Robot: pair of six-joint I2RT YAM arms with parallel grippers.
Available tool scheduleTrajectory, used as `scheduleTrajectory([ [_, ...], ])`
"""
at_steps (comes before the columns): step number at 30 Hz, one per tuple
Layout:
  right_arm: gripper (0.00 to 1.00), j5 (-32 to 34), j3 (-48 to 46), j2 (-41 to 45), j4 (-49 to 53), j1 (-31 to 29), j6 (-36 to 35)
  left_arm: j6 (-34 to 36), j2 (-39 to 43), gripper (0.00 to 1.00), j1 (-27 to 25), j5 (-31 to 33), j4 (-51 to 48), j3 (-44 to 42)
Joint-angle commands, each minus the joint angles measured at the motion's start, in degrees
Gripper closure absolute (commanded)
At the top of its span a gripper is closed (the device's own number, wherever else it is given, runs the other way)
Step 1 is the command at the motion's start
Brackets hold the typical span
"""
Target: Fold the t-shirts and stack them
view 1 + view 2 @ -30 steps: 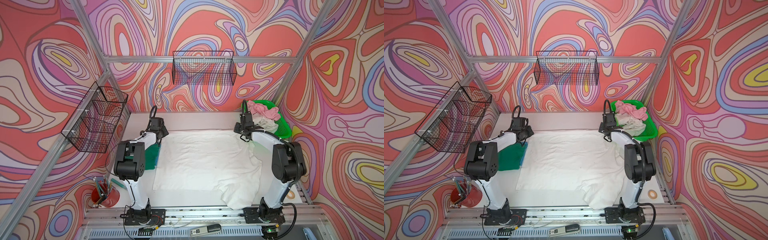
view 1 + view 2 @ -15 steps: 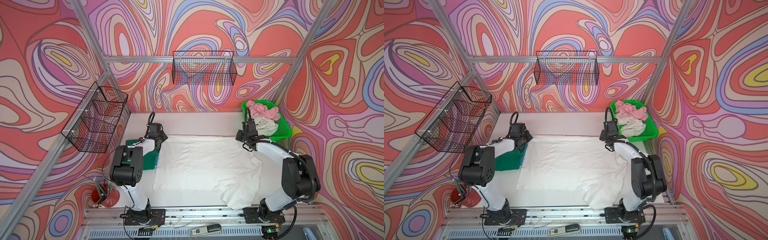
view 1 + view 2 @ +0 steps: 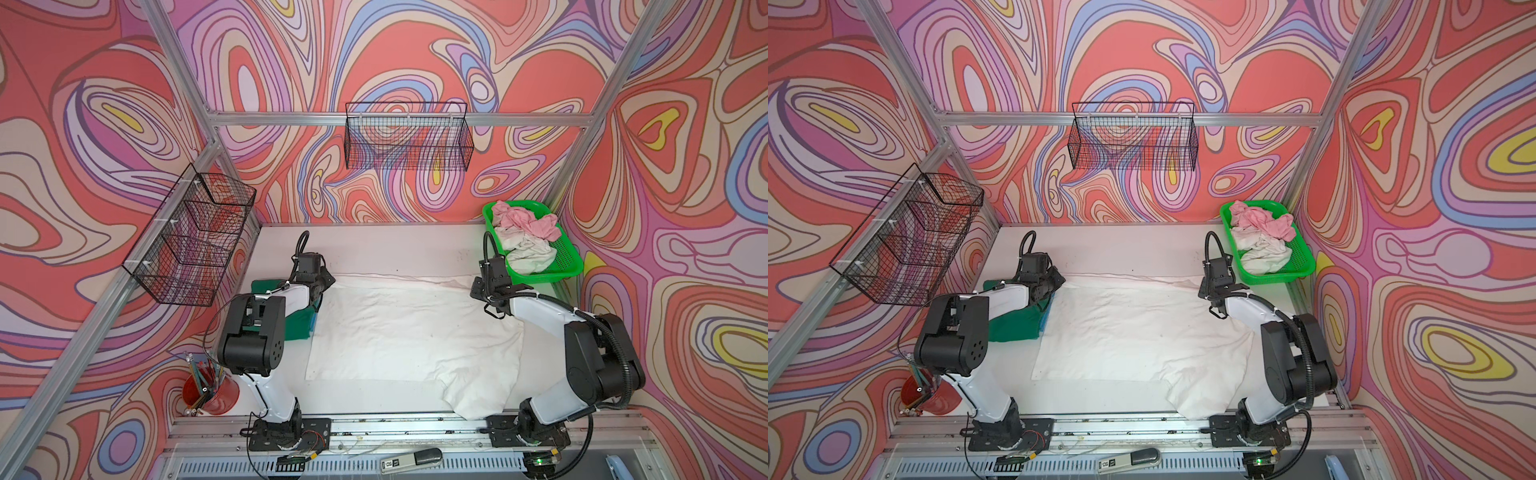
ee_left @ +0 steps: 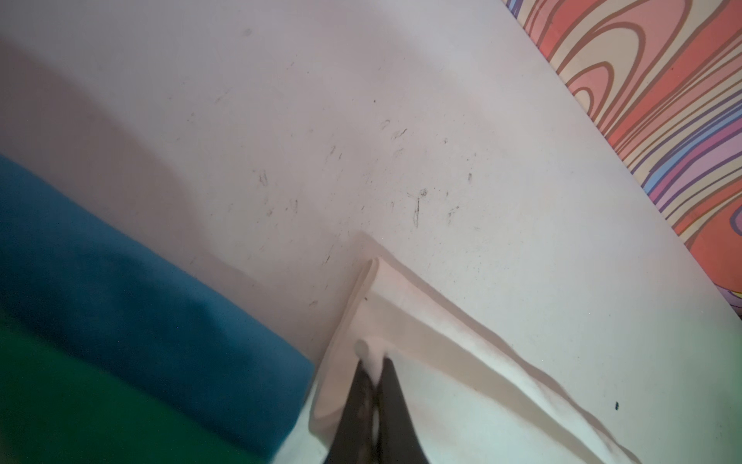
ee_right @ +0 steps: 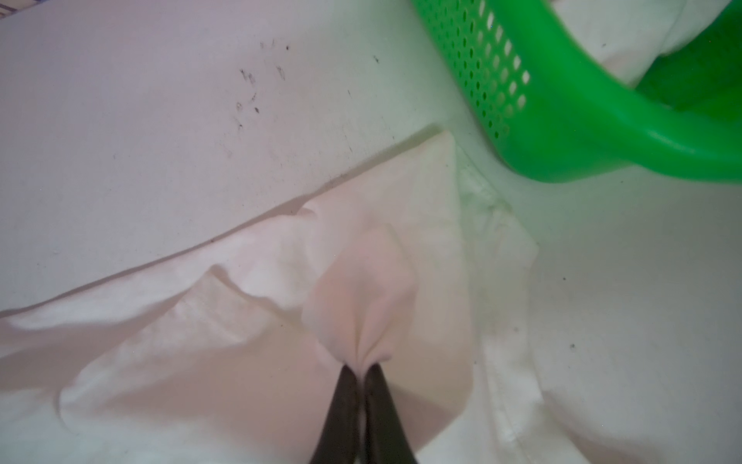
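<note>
Both pinching tight, the left gripper (image 4: 374, 361) and right gripper (image 5: 361, 367) are pulling the far edge of the white t-shirt (image 3: 407, 328) nearer, laying it down flat.

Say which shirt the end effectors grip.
The white shirt spread flat: left end effector and right end effector each pinch its far edge. The green shirt lies folded beside it; pink shirt and off-white shirt sit crumpled in the basket.
</note>
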State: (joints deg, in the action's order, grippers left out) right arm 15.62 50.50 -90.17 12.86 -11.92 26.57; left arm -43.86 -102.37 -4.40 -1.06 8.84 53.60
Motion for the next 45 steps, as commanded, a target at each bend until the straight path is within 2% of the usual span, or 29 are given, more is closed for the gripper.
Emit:
scheduleTrajectory([
  [1,1.0,1.89,-1.74,1.65,0.5,-0.29,1.64,-2.22,1.9,1.0,0.36,0.07,2.18,-2.48],
  [15,1.0,1.14,-6.15,1.34,1.17,-0.72,4.87,-5.66,1.5,1.0,0.36,0.28,4.43,-5.83],
  [16,1.0,1.21,-6.37,1.24,1.37,-0.73,5.15,-5.96,1.55,0.94,0.36,0.3,4.43,-6.04],
  [20,1.0,0.82,-6.6,1.48,2.87,-0.89,5.64,-7.26,2.18,0.82,0.36,0.07,5.09,-7.08],
  [22,0.98,0.58,-5.99,2.56,5.08,-0.82,6.27,-8.26,3.61,0.66,0.36,0.13,4.9,-7.6],
  [26,0.62,-1.38,-4.82,5.96,8.48,-0.82,7.23,-10.61,7.54,0.39,0.36,-0.07,3.95,-8.08],
  [29,0.47,-2.16,-2.24,7.22,11.55,-0.74,8.02,-11.67,10.86,0.23,0.45,-0.06,1.55,-7.37],
  [31,0.43,-2.0,0.26,7.11,13.22,-0.72,8.15,-12.61,12.95,0.13,0.52,0.42,-2.04,-6.06],
  [36,0.39,-2.41,7.41,1.92,15.88,2.19,6.48,-14.72,17.55,0.0,1.45,-0.19,-10.81,-3.19],
  [40,0.38,-4.99,11.45,-2.73,15.29,5.24,5.27,-14.29,21.22,0.0,2.15,-1.95,-19.64,-0.49],
  [45,0.41,-7.24,19.02,-10.37,16.12,5.08,1.91,-10.78,26.63,0.0,3.21,-3.8,-29.65,1.19],
])
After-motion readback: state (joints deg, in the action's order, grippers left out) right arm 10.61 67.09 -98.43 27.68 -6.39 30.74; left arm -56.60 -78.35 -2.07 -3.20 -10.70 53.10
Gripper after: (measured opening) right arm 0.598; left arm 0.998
